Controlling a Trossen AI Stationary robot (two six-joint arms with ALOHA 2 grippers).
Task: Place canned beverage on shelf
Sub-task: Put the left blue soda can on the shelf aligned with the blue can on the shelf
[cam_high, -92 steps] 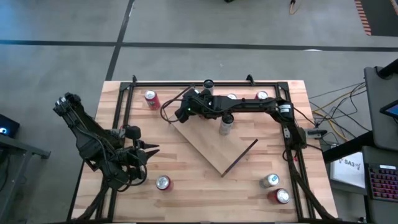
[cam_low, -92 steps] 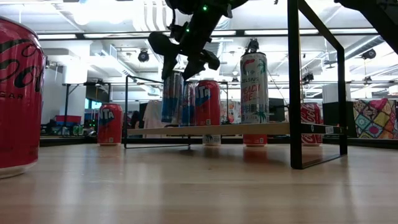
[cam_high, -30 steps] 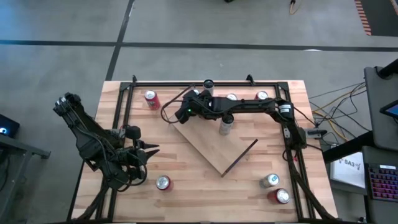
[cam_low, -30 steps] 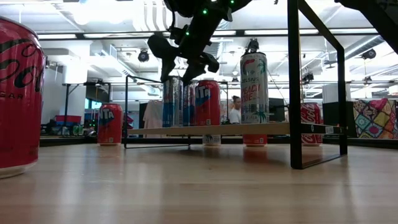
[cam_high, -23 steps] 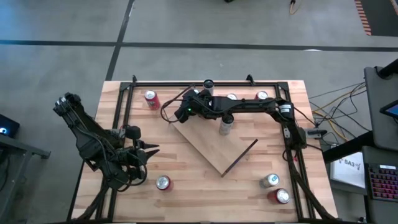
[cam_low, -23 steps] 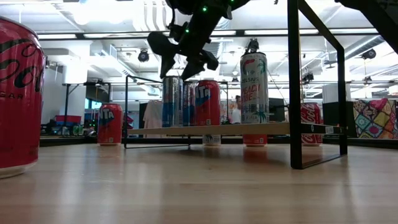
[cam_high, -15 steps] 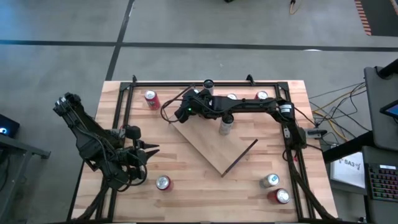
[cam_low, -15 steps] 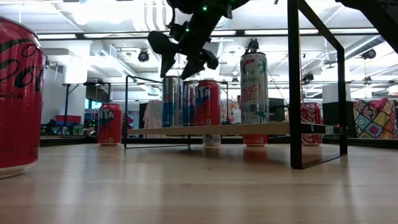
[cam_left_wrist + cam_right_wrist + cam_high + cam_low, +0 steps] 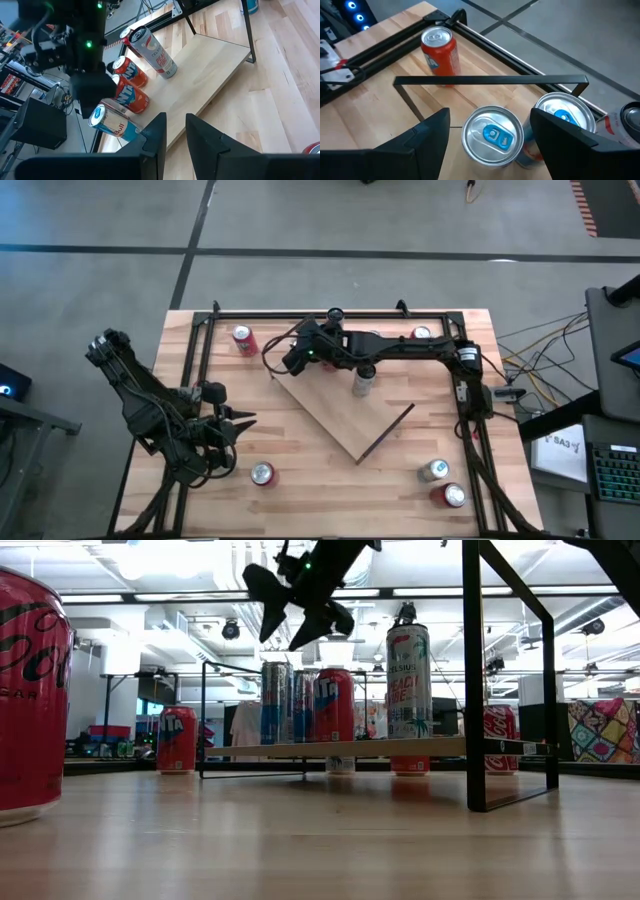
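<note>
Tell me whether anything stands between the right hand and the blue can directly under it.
Nothing visible does. The right hand hangs open just above the blue can, with only air between them. A second blue can stands close beside it on the shelf.

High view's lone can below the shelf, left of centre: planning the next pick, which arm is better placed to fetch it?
Left. The left tool sits close beside that can, on its side of the table. The right tool hangs open above the cans at the shelf's far corner.

red can (image 9: pixel 30 695) cropped at frame edge, label partly unreadable
</note>
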